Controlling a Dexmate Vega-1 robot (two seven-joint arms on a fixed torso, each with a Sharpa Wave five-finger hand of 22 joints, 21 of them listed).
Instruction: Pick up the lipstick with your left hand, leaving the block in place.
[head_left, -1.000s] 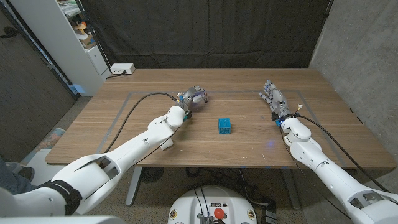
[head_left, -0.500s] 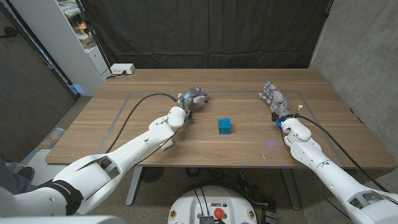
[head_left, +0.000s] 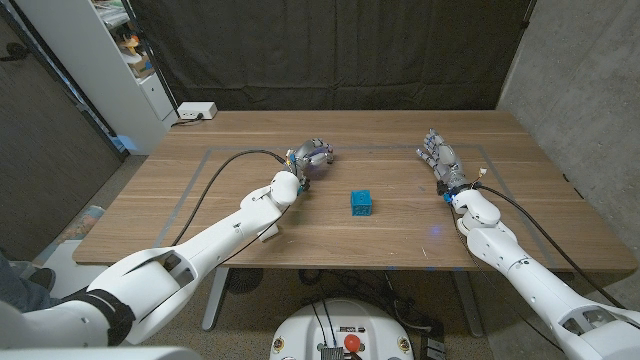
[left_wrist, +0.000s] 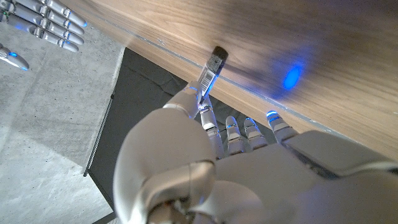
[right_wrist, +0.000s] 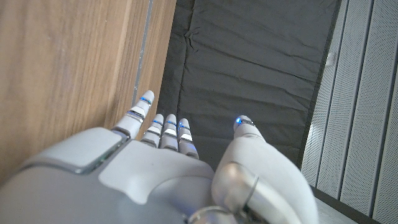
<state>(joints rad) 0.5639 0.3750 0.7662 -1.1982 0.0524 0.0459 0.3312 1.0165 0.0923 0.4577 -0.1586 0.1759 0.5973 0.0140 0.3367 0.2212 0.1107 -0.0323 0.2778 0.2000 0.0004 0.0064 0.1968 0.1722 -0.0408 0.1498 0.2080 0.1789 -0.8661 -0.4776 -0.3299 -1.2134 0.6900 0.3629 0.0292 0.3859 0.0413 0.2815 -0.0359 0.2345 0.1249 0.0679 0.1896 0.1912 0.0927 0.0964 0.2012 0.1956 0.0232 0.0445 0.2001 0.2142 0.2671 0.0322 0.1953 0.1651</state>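
Left hand (head_left: 312, 157) just left of the middle of the surface (head_left: 400, 220), fingers curled around something; in the left wrist view the lipstick (left_wrist: 210, 70) shows as a slim dark-capped tube pinched between thumb and a finger (left_wrist: 186, 99), so this hand is grasping it; the capped end points down toward the wood, and I cannot tell whether the tip touches it or hangs just clear.

Key relation: the lipstick's long axis runs upright, across the level fingers; it sits at the fingertips, not deep in the palm; judged a light pinch, so a lift should go straight off the surface without twisting, or the tube could pivot out.

Block (head_left: 362, 203), blue, stands alone near mid-surface, well apart from the left hand and toward the robot's right of it; nothing touches it; a lift straight up keeps the arm away from it.

Right hand (head_left: 440, 158) far right, fingers extended and apart, holding nothing; also well apart from the block; the left hand is the one at the lipstick, as the task wants.

Judgement: grasp made; lift is the part left to do.
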